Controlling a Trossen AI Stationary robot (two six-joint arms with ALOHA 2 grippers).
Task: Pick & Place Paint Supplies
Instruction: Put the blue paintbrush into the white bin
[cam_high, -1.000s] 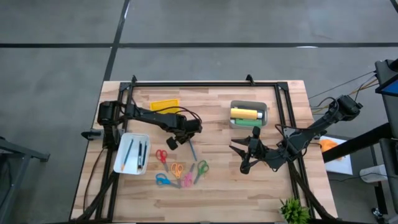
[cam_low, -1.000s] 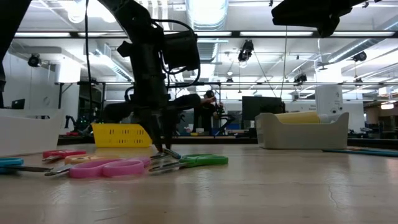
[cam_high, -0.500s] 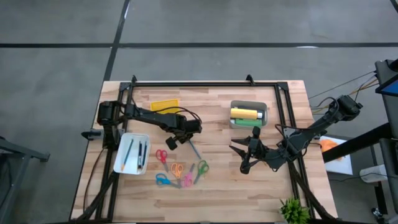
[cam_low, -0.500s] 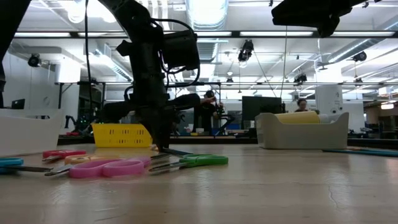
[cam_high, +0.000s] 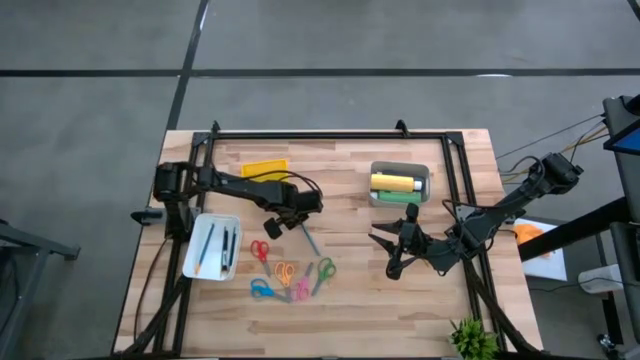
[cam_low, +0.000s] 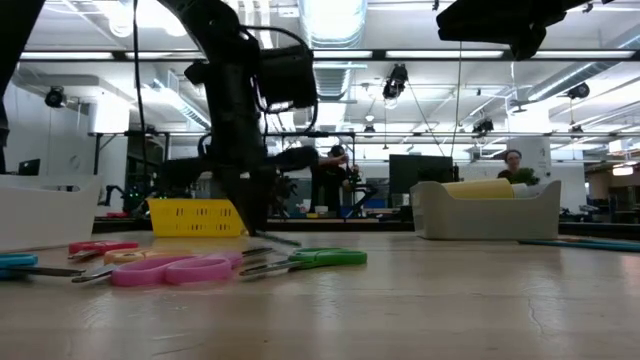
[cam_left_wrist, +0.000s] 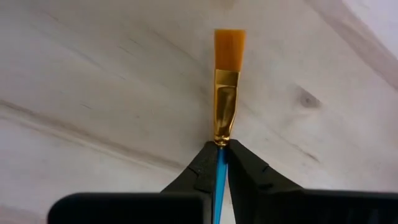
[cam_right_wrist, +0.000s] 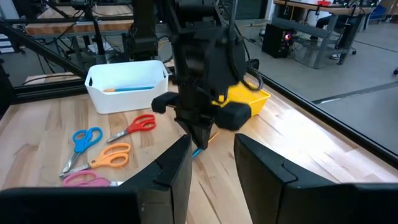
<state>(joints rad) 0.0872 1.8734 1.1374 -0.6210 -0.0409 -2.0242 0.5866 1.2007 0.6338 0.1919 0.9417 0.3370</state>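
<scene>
Near the middle of the counter (cam_high: 440, 300), slightly toward its left edge, the left gripper (cam_high: 291, 222) is clenched on a paintbrush (cam_left_wrist: 225, 112) with a teal shaft, a gold ferrule and flat orange bristles; the left wrist view shows both fingers pinching the shaft just behind the ferrule, the bristles reaching out over bare wood. From above, the shaft slants away from the gripper toward the counter's front edge. Just in front of it lies a loose cluster of scissors (cam_high: 290, 275) with red, orange, pink, blue and green handles. A white tray (cam_high: 192, 262) by the left edge holds several thin brushes or pens, and a yellow basket (cam_high: 264, 167) sits toward the back edge, behind the left arm. Toward the back right stands a grey bin (cam_high: 425, 176) holding a yellow bottle (cam_high: 393, 182) and a green bottle (cam_high: 388, 197) lying side by side. The right gripper (cam_high: 390, 253) hovers over the right half of the counter, in front of the grey bin, its fingers parted and grasping nothing. A small green plant (cam_high: 472, 339) stands at the front right corner. In the low view, a person (cam_low: 513, 165) shows far off behind the counter.
</scene>
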